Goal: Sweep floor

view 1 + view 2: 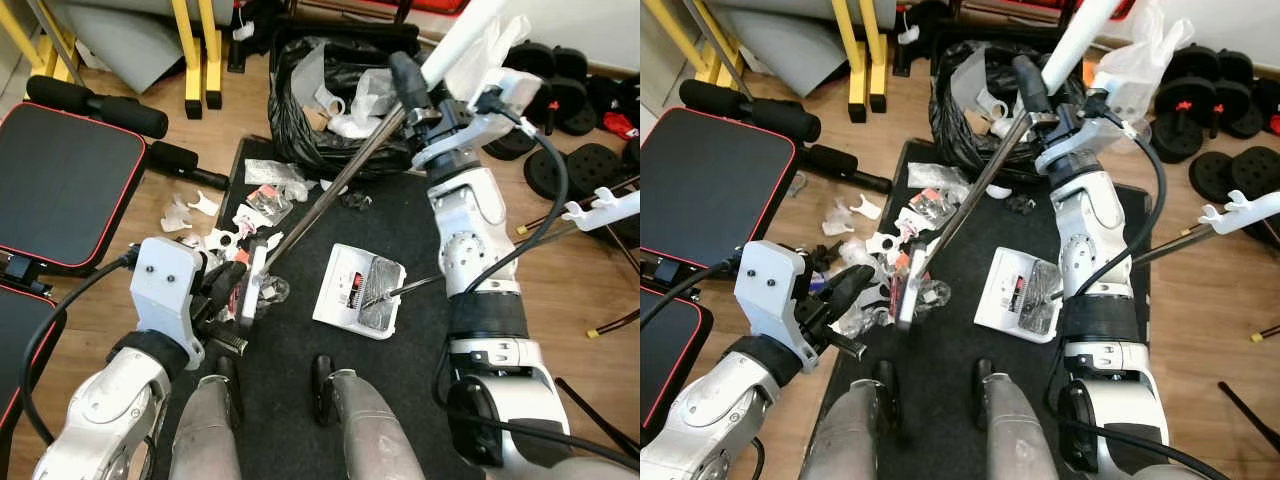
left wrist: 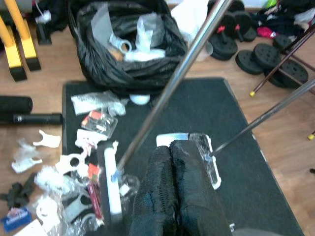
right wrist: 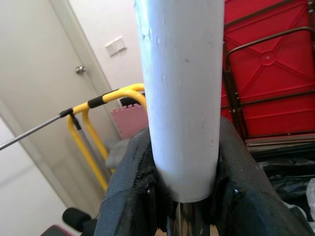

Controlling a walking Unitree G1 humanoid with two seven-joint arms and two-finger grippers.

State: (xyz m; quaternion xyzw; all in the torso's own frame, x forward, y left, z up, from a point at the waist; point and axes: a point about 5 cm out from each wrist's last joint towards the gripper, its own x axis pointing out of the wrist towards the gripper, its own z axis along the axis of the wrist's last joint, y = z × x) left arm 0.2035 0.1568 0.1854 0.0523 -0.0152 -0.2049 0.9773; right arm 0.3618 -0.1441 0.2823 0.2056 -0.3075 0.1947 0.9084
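Closest to us, the left end effector [image 1: 232, 290] sits low by our left knee, its black fingers [image 2: 174, 191] pressed together with nothing between them. Just past it is the white broom head [image 1: 254, 285], resting on the black mat [image 1: 400, 215] at the edge of a litter pile [image 1: 885, 255] of white plastic bits, clear wrappers and a red-and-white packet. Some of that mess spills off the mat onto the wood floor [image 1: 190, 180].

Right beside that on the mat is the white dustpan [image 1: 360, 290], lying flat with crumpled clear plastic in its tray. Its thin metal handle runs off toward our right.

The broom pole [image 1: 335, 190] slants up from the head, away from us and to the right, metal lower down and a fat white grip at the top. The right arm is stretched forward and raised, and the right end effector [image 1: 408, 80] is clamped around that white grip, both fingers hugging it snugly in the wrist view.

Further out, at the far end of the mat, there's the black trash bag [image 1: 320, 110], mouth open, holding white plastic pieces, clear wrapping and a bit of cardboard. Off to our left is a black padded weight bench [image 1: 60, 180], and dumbbell plates [image 1: 560, 90] are far right.
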